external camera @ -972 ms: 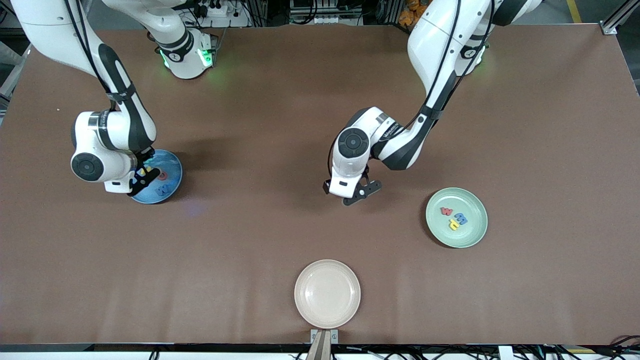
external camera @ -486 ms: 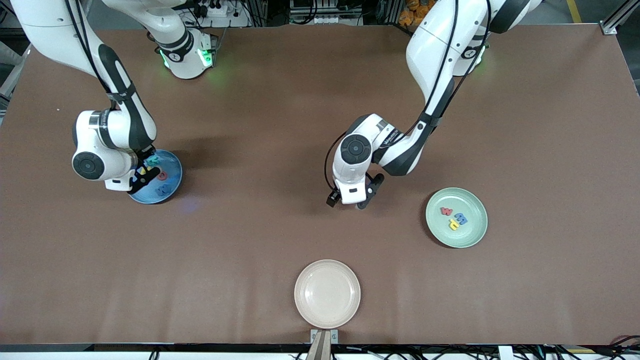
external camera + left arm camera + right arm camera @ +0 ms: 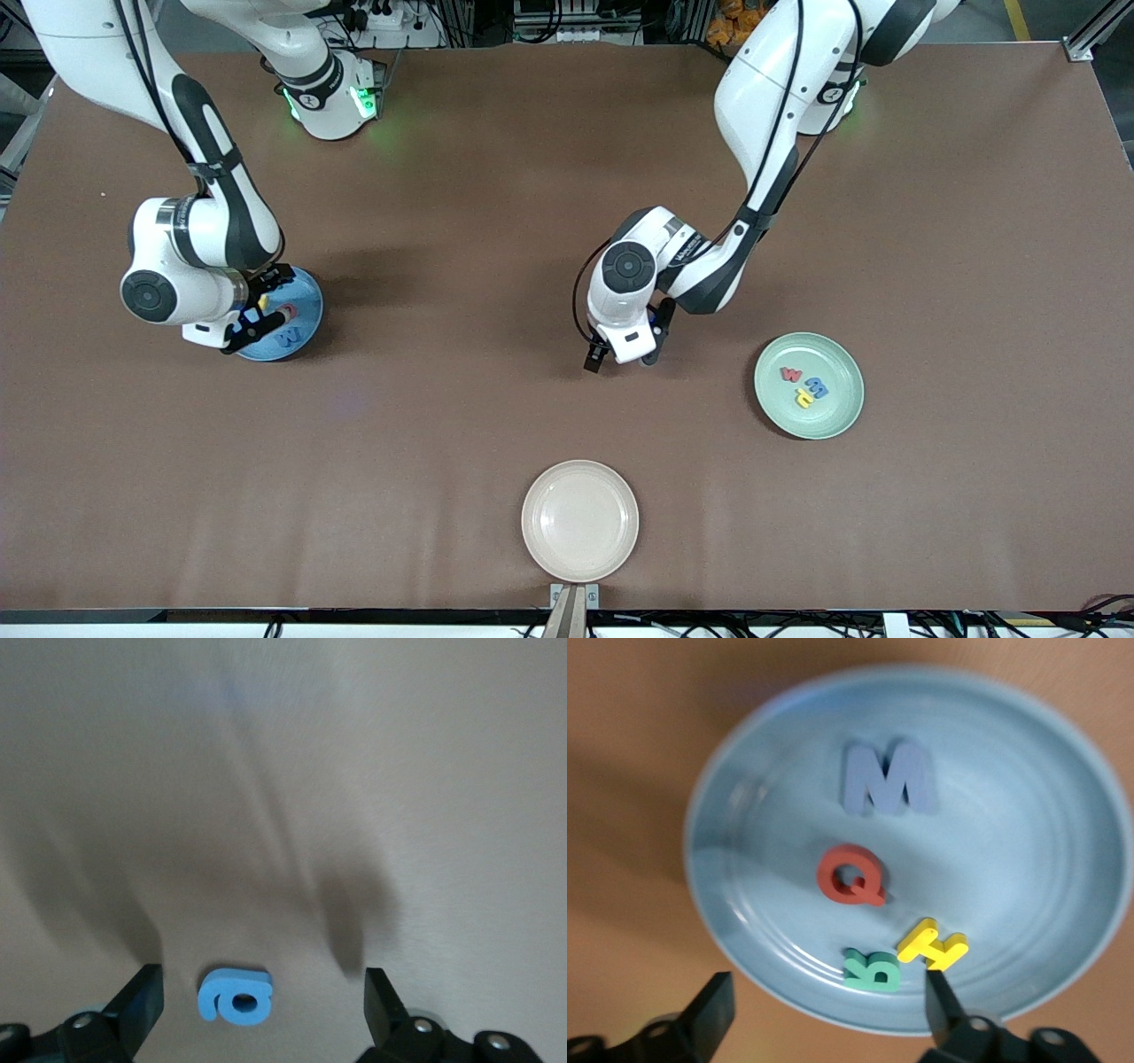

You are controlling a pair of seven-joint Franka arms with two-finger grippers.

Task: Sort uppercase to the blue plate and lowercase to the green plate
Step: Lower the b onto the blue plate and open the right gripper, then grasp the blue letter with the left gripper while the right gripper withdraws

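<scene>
On your left, the right gripper (image 3: 257,310) has just sprung wide over the round sky-blue plate (image 3: 306,306), and the teal foam letter (image 3: 873,971) now lies there by the yellow H (image 3: 932,944), red ring-shaped Q (image 3: 850,875) and blue M (image 3: 888,780): uppercase looks done. Mid-tabletop, the left gripper (image 3: 257,1010), wide, has swung round above the last blue rounded lowercase letter (image 3: 234,996), still bound for the pale mint-green plate (image 3: 842,416).

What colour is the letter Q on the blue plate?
Red Q, clearest in the right wrist view.
</scene>
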